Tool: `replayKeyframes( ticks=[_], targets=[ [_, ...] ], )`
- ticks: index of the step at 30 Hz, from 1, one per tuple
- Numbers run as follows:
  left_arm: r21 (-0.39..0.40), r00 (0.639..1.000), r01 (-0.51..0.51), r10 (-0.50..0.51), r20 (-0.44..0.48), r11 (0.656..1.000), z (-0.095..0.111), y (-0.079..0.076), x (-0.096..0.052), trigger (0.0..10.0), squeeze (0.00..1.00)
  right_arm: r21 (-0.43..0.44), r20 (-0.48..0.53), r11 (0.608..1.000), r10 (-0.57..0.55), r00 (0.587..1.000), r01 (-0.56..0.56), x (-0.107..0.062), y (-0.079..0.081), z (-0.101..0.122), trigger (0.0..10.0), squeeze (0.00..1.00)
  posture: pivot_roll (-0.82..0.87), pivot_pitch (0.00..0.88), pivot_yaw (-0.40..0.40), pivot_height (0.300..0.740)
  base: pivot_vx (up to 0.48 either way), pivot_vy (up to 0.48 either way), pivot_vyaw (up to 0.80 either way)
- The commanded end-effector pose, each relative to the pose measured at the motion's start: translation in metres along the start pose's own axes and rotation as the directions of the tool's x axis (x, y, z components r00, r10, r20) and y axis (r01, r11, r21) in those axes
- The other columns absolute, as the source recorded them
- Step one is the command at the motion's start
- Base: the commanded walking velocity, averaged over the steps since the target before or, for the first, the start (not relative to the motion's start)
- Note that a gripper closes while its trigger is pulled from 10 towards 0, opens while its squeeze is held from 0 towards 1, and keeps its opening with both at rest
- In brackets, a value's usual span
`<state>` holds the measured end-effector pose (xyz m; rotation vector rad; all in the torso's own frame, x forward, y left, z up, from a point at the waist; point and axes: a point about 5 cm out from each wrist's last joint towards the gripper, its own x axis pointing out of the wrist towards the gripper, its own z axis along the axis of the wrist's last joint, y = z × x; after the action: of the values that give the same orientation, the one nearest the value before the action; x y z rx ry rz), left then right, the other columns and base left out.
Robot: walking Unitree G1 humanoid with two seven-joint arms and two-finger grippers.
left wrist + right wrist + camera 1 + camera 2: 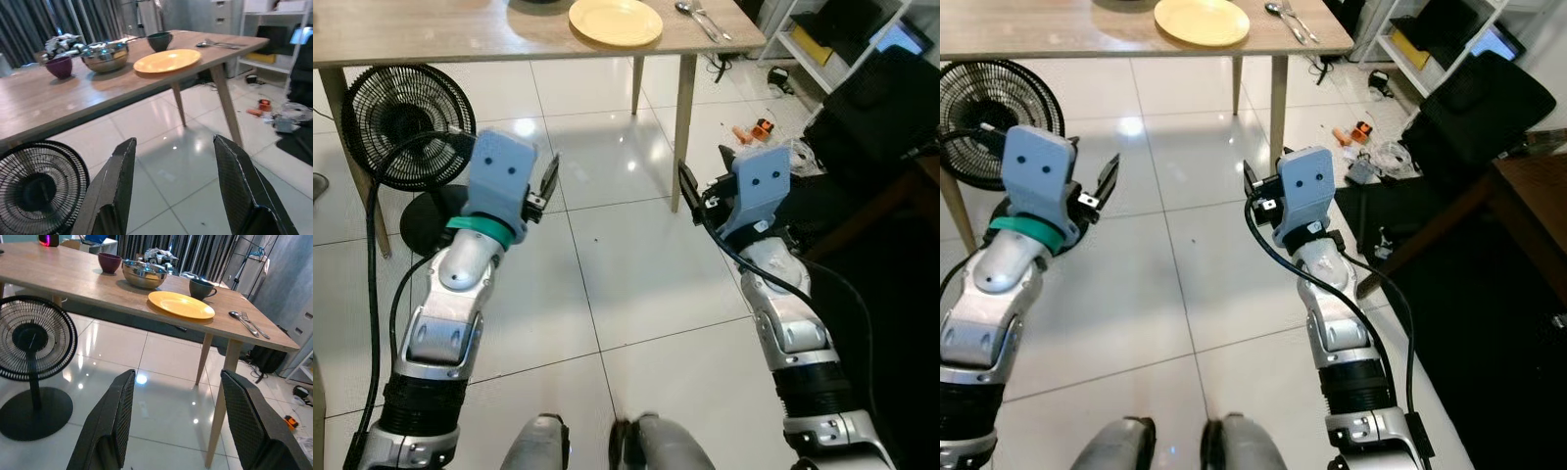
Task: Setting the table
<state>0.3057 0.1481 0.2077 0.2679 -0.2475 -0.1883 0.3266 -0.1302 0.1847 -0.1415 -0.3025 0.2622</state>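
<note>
While both hands hang open, spoon and fork lie parallel beside plate.

2 silver arms, blue-grey wrist housings

I find nothing I can read here: no lettering, number or brand mark shows on the wooden table, the yellow plate, the dark mug, the steel bowl or the black fan, and the blue housings on my wrists carry only two dark dots each; the things on the white shelf are too small to make out
</note>
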Motion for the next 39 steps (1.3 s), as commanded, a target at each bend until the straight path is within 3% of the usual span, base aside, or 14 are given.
replayKeyframes(
  ticks=[1, 14, 26, 28, 31, 39],
  targets=[
    [-0.018, 1.0, 0.02, -0.02, -0.008, 1.0, -0.001, -0.007, -0.001, 10.0, 0.0, 0.007, -0.024, 0.999, -0.033, 0.999, 0.033, -0.001, -0.007, -0.004, 10.0, 0.0, 0.1, 0.068, -0.053, 0.74, 0.469, 0.0, 0.0],
    [-0.027, 1.0, 0.012, -0.012, -0.012, 1.0, 0.001, -0.009, -0.002, 10.0, 0.0, 0.009, -0.019, 1.0, -0.015, 1.0, 0.015, 0.001, -0.004, -0.004, 10.0, 0.0, 0.1, 0.061, -0.059, 0.74, 0.469, 0.0, 0.62],
    [-0.03, 1.0, 0.006, -0.006, -0.011, 1.0, 0.002, -0.009, -0.001, 10.0, 0.0, 0.018, -0.026, 1.0, -0.024, 0.999, 0.025, 0.005, -0.004, -0.005, 10.0, 0.0, 0.11, 0.046, -0.059, 0.74, 0.469, 0.0, 0.0],
    [-0.033, 1.0, 0.006, -0.006, -0.008, 0.999, 0.003, -0.01, 0.001, 10.0, 0.0, 0.043, -0.061, 0.994, -0.097, 0.993, 0.1, 0.008, -0.013, -0.008, 10.0, 0.0, 0.11, 0.042, -0.056, 0.74, 0.469, 0.0, 0.0],
    [-0.034, 1.0, 0.007, -0.007, -0.006, 0.999, 0.004, -0.01, 0.002, 10.0, 0.0, 0.055, -0.064, 0.992, -0.112, 0.992, 0.116, 0.008, -0.015, -0.008, 10.0, 0.0, 0.11, 0.039, -0.053, 0.74, 0.469, 0.0, 0.0],
    [-0.035, 1.0, 0.014, -0.014, 0.0, 0.999, 0.005, -0.01, 0.004, 10.0, 0.0, 0.084, -0.068, 0.985, -0.148, 0.987, 0.153, 0.01, -0.023, -0.007, 10.0, 0.0, 0.1, 0.038, -0.046, 0.74, 0.469, 0.0, -0.62]
  ],
)
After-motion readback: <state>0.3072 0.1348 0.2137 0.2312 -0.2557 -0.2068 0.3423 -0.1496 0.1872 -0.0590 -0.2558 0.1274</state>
